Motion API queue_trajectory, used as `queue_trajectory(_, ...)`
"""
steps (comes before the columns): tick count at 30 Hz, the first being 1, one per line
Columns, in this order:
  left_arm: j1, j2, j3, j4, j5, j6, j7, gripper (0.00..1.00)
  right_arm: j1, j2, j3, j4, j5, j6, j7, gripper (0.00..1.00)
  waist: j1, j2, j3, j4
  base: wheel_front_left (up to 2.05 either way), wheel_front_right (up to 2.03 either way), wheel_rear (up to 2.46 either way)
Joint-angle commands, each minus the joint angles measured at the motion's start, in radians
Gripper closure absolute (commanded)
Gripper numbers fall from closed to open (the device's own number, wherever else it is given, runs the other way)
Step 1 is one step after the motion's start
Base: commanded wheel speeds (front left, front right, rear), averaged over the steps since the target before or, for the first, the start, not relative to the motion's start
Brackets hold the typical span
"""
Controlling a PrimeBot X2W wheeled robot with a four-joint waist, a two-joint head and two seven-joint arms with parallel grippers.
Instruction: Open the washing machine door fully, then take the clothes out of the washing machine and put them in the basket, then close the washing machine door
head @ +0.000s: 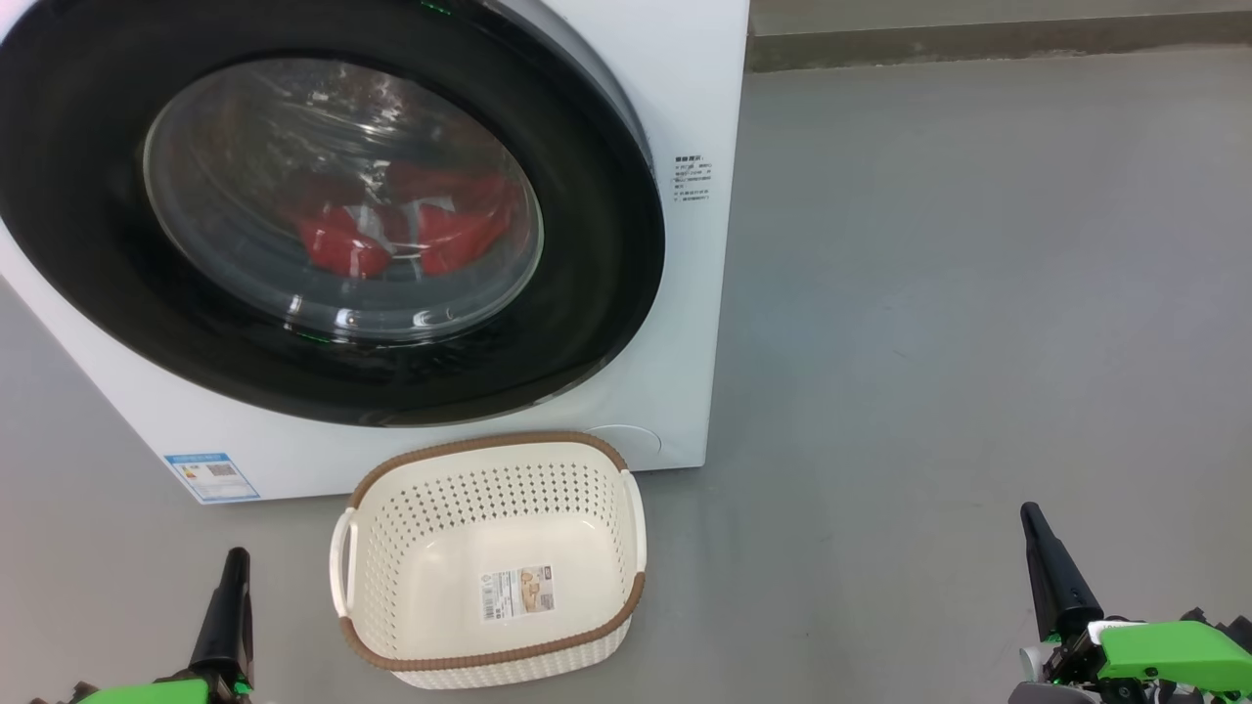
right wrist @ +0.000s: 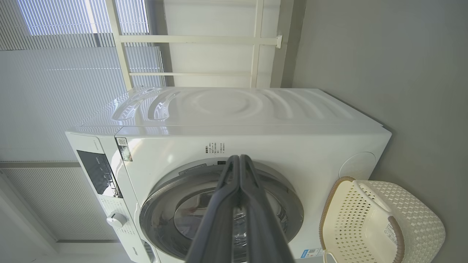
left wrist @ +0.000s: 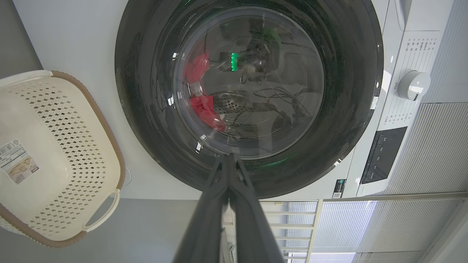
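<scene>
The washing machine door (head: 333, 210) sits shut against the washing machine (head: 690, 88), so the first step is not yet begun; behind its glass the clothes (head: 391, 235) lie in a red heap low in the drum; the basket (head: 489, 445) stands on the floor (head: 978, 293) just before the door, probably so garments need only a short carry; the paper label (head: 516, 593) on its bottom, the blue label (head: 212, 476) at the machine's base and the grey lettering (head: 692, 178) beside the door are too small to read; the left end effector (head: 235, 562) and right end effector (head: 1035, 533) wait low, well apart from the door, fingers pressed together on nothing.
</scene>
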Motion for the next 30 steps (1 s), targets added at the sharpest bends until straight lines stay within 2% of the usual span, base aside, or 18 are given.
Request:
queue_trajectory(1,-0.039,0.013,0.035,-0.019,0.005,-0.004,0.009,1.0,-0.04,-0.002,0.016,-0.026,-0.008,-0.001,0.007,1.0,0.0,0.0,0.0,0.0,0.0,0.0,0.0)
queue_trajectory(30,-0.039,0.01,0.039,-0.019,0.008,-0.004,0.012,1.0,-0.04,0.001,0.011,-0.026,-0.012,-0.001,0.011,1.0,0.0,0.0,0.0,0.0,0.0,0.0,0.0)
